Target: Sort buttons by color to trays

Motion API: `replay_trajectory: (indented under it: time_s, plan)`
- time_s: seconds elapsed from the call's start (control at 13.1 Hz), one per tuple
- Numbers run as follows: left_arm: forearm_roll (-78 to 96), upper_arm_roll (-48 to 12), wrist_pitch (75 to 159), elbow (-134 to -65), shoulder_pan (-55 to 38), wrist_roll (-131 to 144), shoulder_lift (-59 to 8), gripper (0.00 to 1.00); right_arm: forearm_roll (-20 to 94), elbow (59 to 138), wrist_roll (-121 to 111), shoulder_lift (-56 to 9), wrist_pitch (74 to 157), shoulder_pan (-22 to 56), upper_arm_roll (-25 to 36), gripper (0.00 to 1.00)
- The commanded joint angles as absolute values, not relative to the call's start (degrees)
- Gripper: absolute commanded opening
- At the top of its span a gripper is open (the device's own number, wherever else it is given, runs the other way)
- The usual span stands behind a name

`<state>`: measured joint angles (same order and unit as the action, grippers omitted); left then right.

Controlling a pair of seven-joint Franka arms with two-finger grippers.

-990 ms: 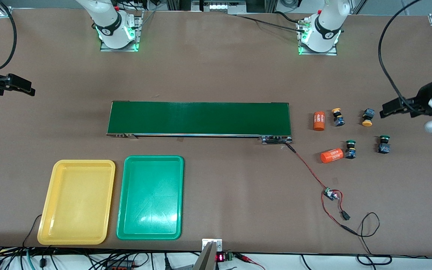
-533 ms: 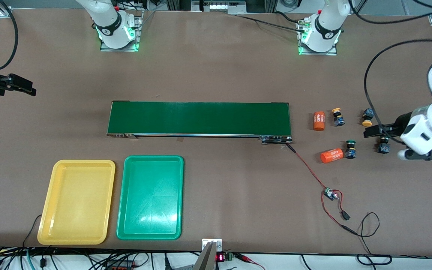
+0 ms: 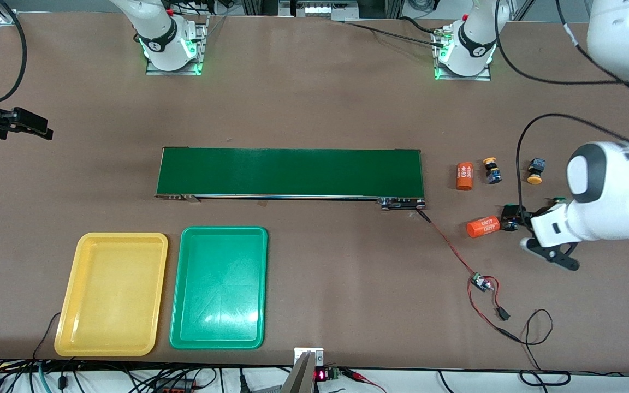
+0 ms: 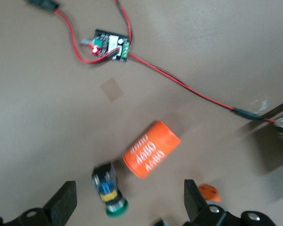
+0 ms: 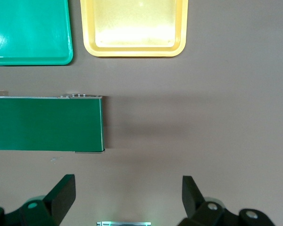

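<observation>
Toward the left arm's end of the table lie two yellow-capped buttons [image 3: 492, 169] [image 3: 535, 172]. My left gripper [image 3: 516, 217] [image 4: 128, 203] hangs open over a green-capped button [image 4: 109, 192], which lies on its side beside an orange cylinder [image 3: 482, 226] [image 4: 151, 149]. The button sits between the fingers, closer to one finger [image 4: 63, 203], and they do not touch it. Only the cap of a second green button [image 3: 558, 200] peeks out from under the left arm. The yellow tray [image 3: 111, 295] [image 5: 134, 28] and green tray [image 3: 219, 286] [image 5: 30, 30] lie side by side near the front camera. My right gripper [image 3: 46, 132] [image 5: 127, 195] waits open at the right arm's end.
A long dark-green conveyor belt [image 3: 290, 172] [image 5: 45, 123] crosses the table's middle. A second orange cylinder [image 3: 464, 176] lies beside a yellow button. Red and black wires with a small circuit board [image 3: 481, 282] [image 4: 111, 45] trail from the belt's end.
My left arm has swung in from the table's end over the buttons, and its gripper now hangs over the green button by the cylinder. The right arm has stayed put.
</observation>
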<state>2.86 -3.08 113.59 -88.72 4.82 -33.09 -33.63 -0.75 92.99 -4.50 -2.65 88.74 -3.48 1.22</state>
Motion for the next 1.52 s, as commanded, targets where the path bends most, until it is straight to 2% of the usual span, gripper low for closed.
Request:
replay_trajectory:
  time_s: [0.0,0.69,1.29,1.37,1.45]
  plan:
    - [1.76,-3.16,114.87,-87.10,3.61,-43.82,-36.73,1.00,-0.26,93.52,-3.87,-2.20,89.21,-3.43,1.05,1.00]
    - [2.02,-3.16,120.05,-88.24,2.37,-66.33,-41.13,1.00,-0.18,93.52,-3.78,-2.20,89.21,-2.99,1.05,1.00]
    - [2.46,-3.16,123.57,-92.72,3.07,-69.26,-42.10,1.00,-0.18,93.43,-3.78,-2.20,89.38,-2.55,1.05,1.00]
    - [2.46,-3.16,123.49,-93.07,3.08,-69.34,-42.10,0.99,-0.18,93.43,-3.78,-2.20,89.38,-2.55,1.05,1.00]
    - [2.46,-3.16,123.57,-93.42,3.08,-69.43,-42.10,0.92,-0.18,93.43,-3.78,-2.20,89.38,-2.55,1.05,1.00]
